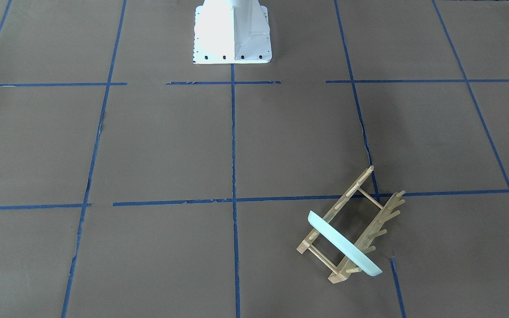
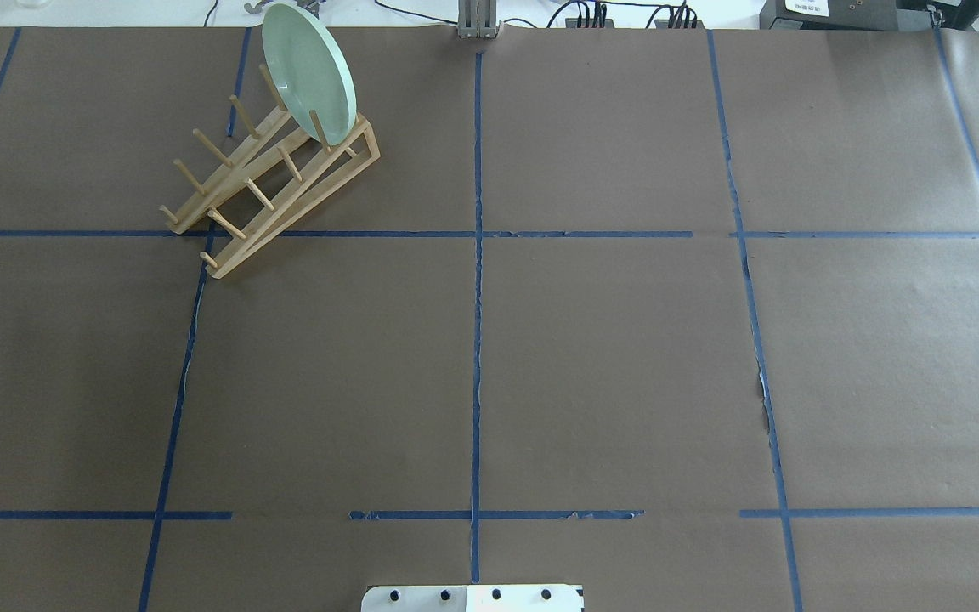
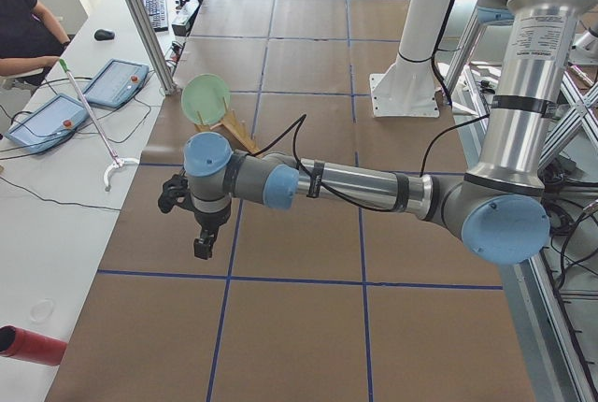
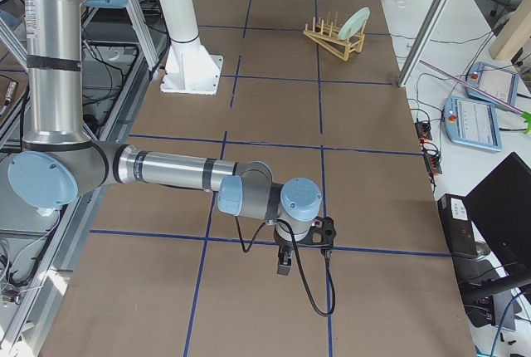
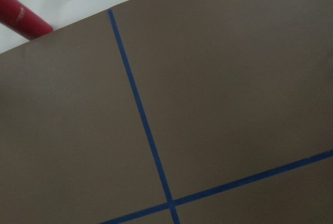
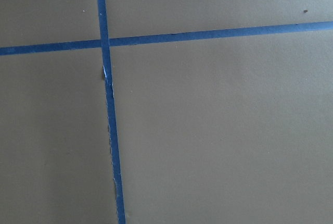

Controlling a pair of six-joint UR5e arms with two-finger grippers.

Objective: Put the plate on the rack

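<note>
Lining table — brown paper, blue tape grid; plate on rack.

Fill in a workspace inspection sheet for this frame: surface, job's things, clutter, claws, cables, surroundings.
Surface: table covered in brown paper with a blue tape grid; tape torn in places.
Job's things: plate stands on edge between the pegs at the end of the rack farthest from the robot; nothing holds it.
Clutter: nothing seen on the paper.
Claws: left claw and right claw hang above bare paper, far from the rack; both open.
Cables: black cable loops along the left arm; right-arm cable hangs from the wrist.
Surroundings: operator, control pendants, red tube off the paper's edge.
</note>
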